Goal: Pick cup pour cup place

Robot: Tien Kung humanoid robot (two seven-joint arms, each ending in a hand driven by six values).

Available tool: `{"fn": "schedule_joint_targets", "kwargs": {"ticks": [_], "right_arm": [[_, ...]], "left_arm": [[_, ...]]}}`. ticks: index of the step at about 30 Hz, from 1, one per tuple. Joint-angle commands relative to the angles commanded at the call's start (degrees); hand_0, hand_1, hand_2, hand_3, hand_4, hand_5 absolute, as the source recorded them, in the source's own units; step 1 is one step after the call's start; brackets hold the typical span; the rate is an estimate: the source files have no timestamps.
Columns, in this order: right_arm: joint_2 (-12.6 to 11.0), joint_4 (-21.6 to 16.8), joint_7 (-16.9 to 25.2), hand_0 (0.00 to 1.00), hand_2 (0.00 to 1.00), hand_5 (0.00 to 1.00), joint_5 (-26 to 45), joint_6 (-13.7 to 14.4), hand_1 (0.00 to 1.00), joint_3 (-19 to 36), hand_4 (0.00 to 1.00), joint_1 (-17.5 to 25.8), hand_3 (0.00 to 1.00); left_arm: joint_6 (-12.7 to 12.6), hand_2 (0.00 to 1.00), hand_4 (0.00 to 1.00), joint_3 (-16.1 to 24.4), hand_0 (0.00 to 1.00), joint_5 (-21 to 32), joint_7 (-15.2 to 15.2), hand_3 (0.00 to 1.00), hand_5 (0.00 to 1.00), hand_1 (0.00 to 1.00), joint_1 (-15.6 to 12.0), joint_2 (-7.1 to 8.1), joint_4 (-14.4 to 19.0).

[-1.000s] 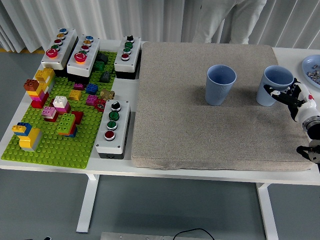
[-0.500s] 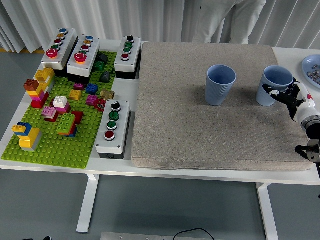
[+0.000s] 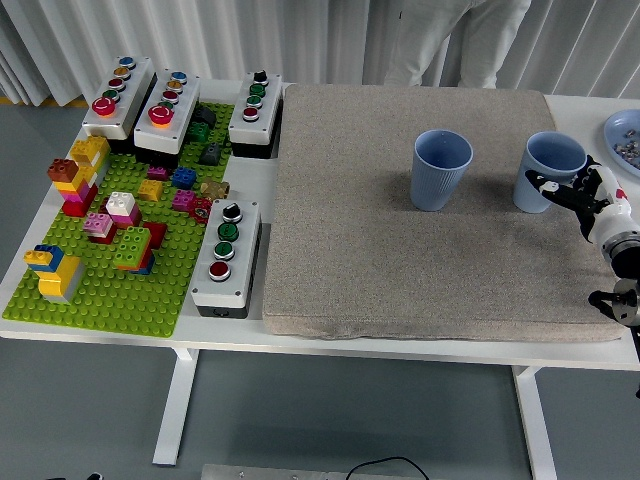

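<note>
The right hand [image 3: 583, 200] reaches in from the right side over the grey mat [image 3: 420, 260]. Its fingers are spread around the near side of the right blue cup [image 3: 548, 165], and no firm grip shows. The left blue cup [image 3: 441, 169] stands upright nearby. A person [image 3: 450, 35] stands behind the table.

The right hand [image 3: 585, 195] is being cut off by the right edge, its arm mostly unseen. The plate [image 3: 622, 133] at far right is being cropped. The person [image 3: 450, 40] is being cut off above the legs.
</note>
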State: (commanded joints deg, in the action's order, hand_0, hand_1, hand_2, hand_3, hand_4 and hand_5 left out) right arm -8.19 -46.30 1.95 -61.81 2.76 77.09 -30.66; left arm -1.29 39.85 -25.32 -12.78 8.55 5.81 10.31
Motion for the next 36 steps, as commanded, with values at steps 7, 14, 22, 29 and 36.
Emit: {"fn": "schedule_joint_targets", "kwargs": {"ticks": [7,14,22,29,36], "right_arm": [[-0.1,-1.3,-0.1,0.786,0.6,0.103,-0.4,0.0,0.692,-0.4,0.645,0.3,0.696],[-0.6,-4.9,-0.3,0.783,0.599,0.103,-2.5,0.2,0.693,-1.7,0.646,0.1,0.693],[-1.5,-9.4,-0.4,0.793,0.612,0.102,-6.9,1.2,0.699,-2.3,0.646,0.0,0.694],[-2.0,-11.7,-0.2,0.795,0.611,0.105,-11.3,2.7,0.699,-2.6,0.648,-0.5,0.694],[-1.7,-12.1,0.6,0.796,0.612,0.108,-15.7,4.2,0.699,-3.3,0.647,-0.8,0.694]], "left_arm": [[0.0,0.835,0.512,0.2,0.733,0.1,0.0,0.667,0.892,0.802,-0.3,0.1,0.0],[-0.1,0.835,0.512,0.4,0.732,0.1,0.0,0.666,0.891,0.802,-0.5,0.56,0.0],[-0.2,0.835,0.512,1.0,0.732,-0.1,-0.1,0.665,0.892,0.801,-0.9,0.9,0.0],[-0.2,0.835,0.512,1.3,0.733,-0.3,-0.1,0.666,0.892,0.801,-0.7,0.99,0.0],[-0.2,0.834,0.512,1.8,0.733,-0.8,-0.2,0.665,0.892,0.8,-0.6,0.89,0.0]]}}
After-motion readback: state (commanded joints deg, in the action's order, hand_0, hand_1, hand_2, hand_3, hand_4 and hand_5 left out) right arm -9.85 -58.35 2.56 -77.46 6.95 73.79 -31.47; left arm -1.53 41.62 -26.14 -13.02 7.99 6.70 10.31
